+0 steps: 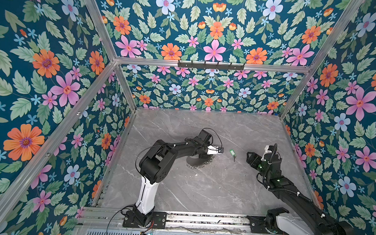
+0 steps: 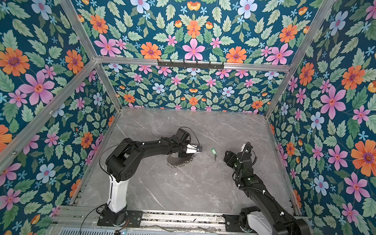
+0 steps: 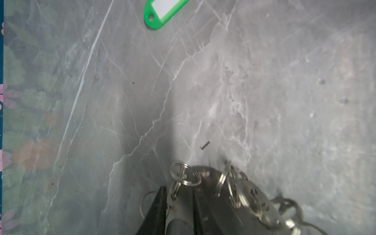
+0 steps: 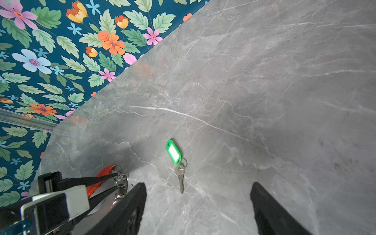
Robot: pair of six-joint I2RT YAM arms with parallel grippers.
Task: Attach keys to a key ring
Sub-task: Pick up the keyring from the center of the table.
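1. Grey marble table: key lies flat mid-frame, between both grippers, touching neither.
2. Left gripper still closing on key ring; its arm hides the ring's upper part.
3. Right gripper spread wide, empty, near key.

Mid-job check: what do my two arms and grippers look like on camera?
Left arm: black, white lower link, thin loose black cable; left gripper has slim black fingers and a white block. Right arm: black, ribbed hose, white ties, green lights; right gripper has broad black fingers.
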